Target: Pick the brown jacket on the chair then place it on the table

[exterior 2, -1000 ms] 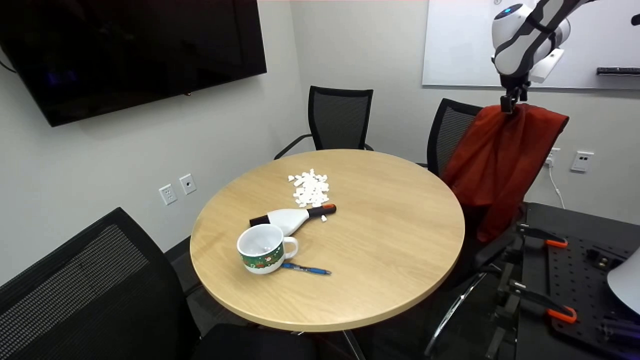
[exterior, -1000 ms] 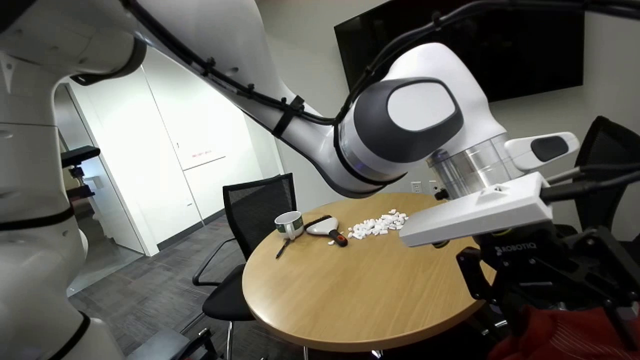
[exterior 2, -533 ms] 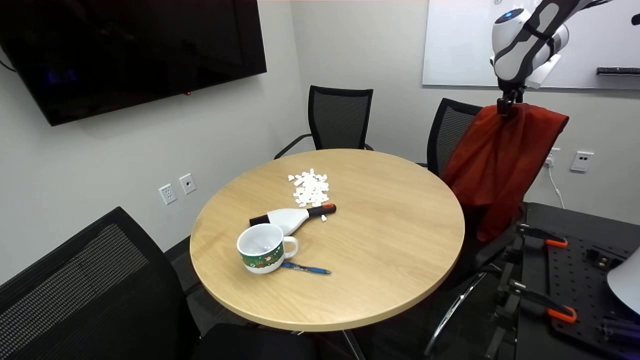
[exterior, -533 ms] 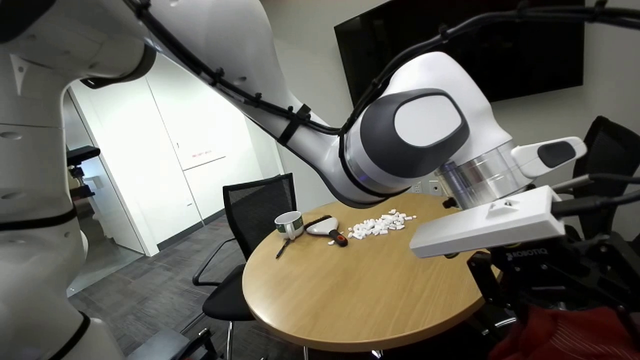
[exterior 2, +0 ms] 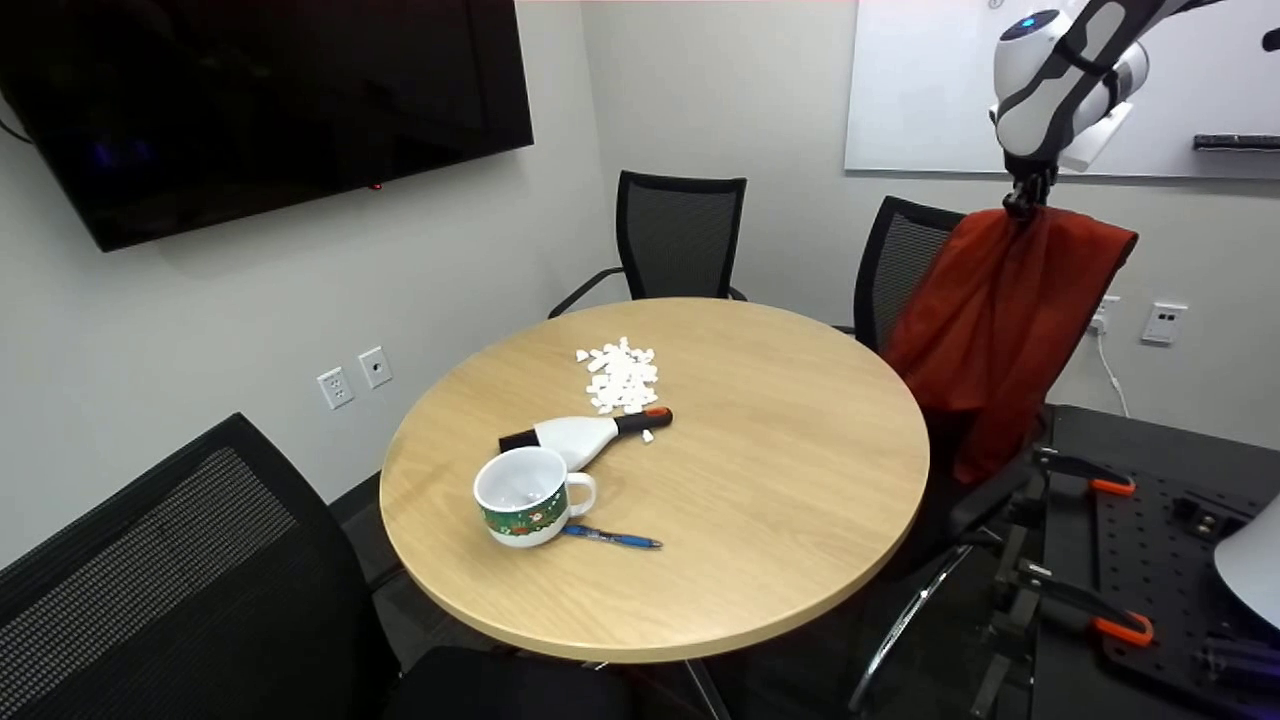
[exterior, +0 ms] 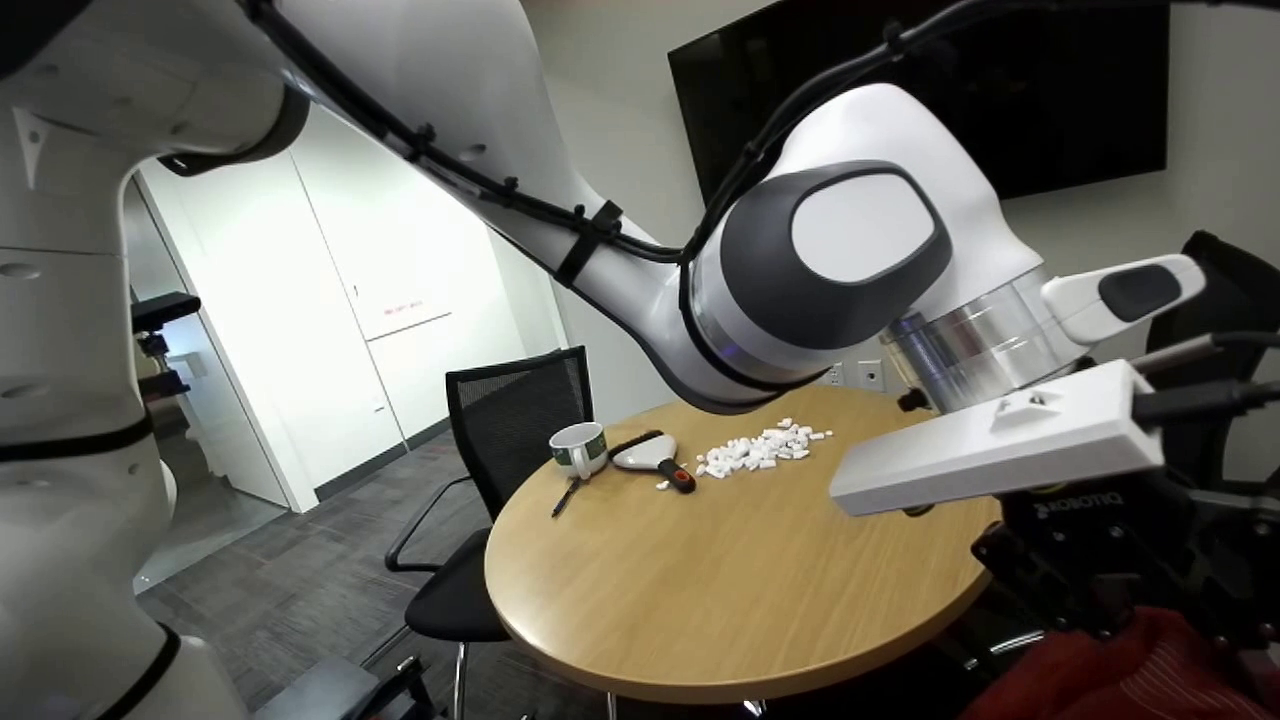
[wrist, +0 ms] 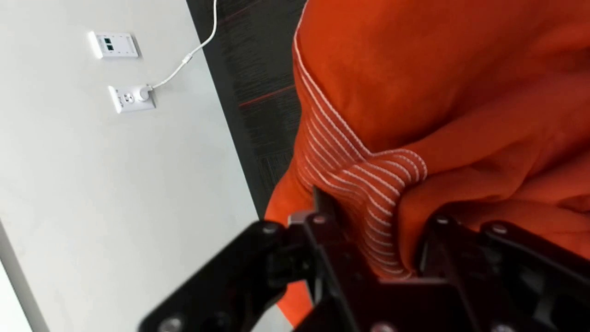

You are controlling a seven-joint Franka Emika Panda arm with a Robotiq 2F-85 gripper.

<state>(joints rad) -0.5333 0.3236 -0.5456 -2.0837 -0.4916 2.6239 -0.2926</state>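
The rust-brown jacket (exterior 2: 1000, 320) hangs over the back of a black mesh chair (exterior 2: 905, 260) on the far side of the table. At the top of that backrest my gripper (exterior 2: 1025, 207) points down into the cloth. In the wrist view a fold of the jacket (wrist: 415, 83), with pale stitched lines, is bunched up between the closed-in fingers of the gripper (wrist: 382, 223); the fingertips are partly buried in fabric. The round light-wood table (exterior 2: 770, 470) stands in front of the chair, also seen as the table (exterior: 720, 590) beside the arm.
On the table lie white pieces (exterior 2: 625, 378), a white and black scraper-like tool (exterior 2: 580, 437), a patterned mug (exterior 2: 522, 500) and a blue pen (exterior 2: 615, 538). Other black chairs (exterior 2: 682, 235) surround it. A dark bench with orange-tipped clamps (exterior 2: 1120, 628) adjoins the draped chair.
My gripper's fingers have come together on the jacket, drawing up the cloth between them. The hand has shifted slightly; the jacket still drapes over the chair.
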